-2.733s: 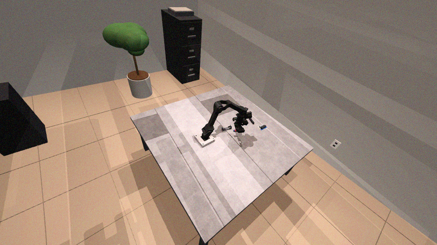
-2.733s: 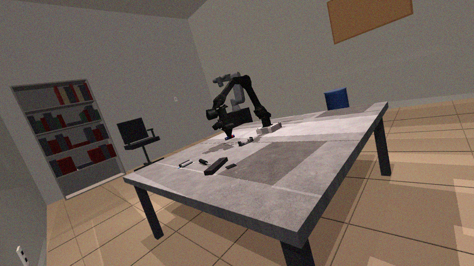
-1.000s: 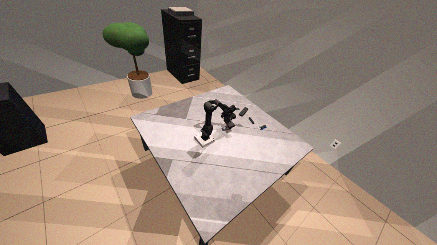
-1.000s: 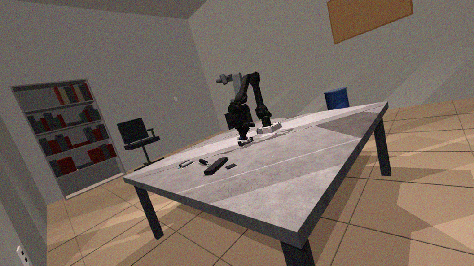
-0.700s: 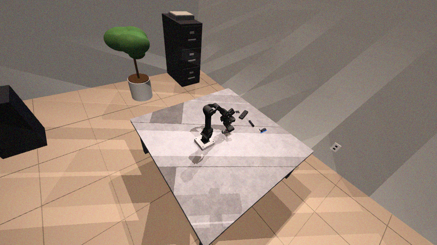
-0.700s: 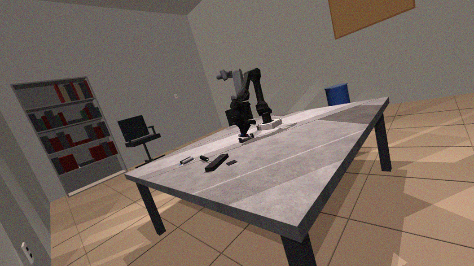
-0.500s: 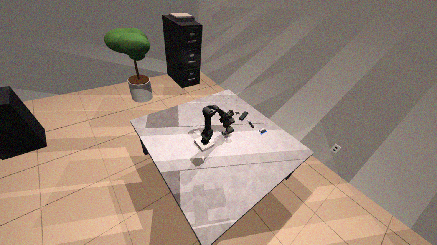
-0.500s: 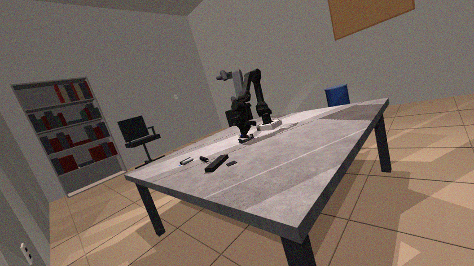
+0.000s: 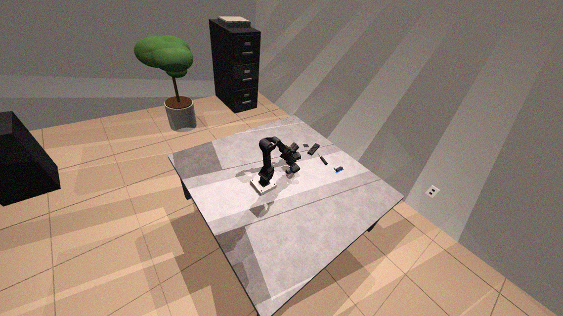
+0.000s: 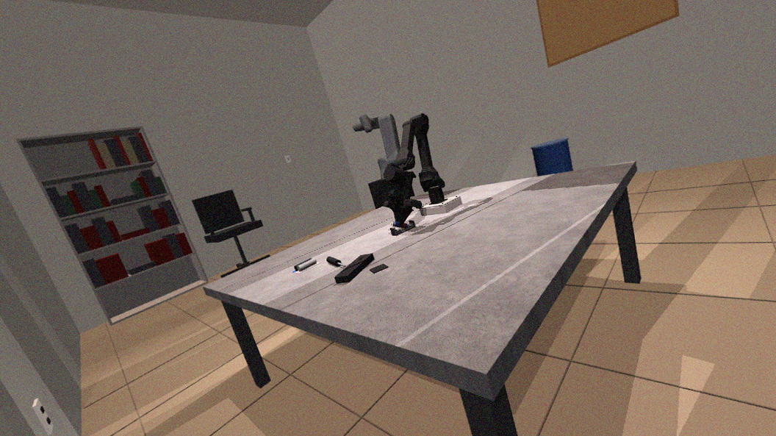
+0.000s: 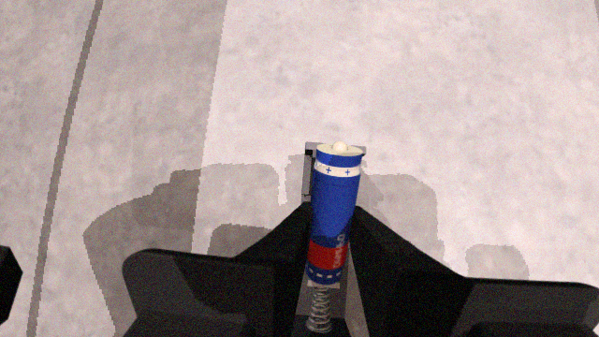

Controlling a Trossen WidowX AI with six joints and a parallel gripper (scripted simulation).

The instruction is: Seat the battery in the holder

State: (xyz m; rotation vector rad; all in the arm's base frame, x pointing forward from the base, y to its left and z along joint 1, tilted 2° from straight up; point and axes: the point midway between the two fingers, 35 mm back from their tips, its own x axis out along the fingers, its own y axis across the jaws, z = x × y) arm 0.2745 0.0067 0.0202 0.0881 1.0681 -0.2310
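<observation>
My gripper (image 11: 329, 212) (image 10: 401, 220) is shut on the blue battery (image 11: 333, 201), around its middle, low over the table. The battery's terminal end points to the top of the wrist view and looks closer to the camera than its red-banded flat end, so it seems tilted. The grey and black holder (image 11: 307, 180) (image 10: 394, 231) is beneath it. Its coil spring (image 11: 319, 311) shows just beyond the flat end; whether they touch is unclear. The terminal end overlaps the holder's far end in view and hides most of the lip. The fingers hide much of the holder's sides.
On the table (image 9: 314, 221) (image 10: 483, 271), away from the holder, lie a black block (image 9: 313, 149) (image 10: 354, 267), a dark-handled tool (image 9: 323, 160) (image 10: 332, 261), a small dark square (image 9: 305, 146) (image 10: 379, 269) and a grey cylinder (image 9: 339, 168) (image 10: 305, 264) with blue beneath it.
</observation>
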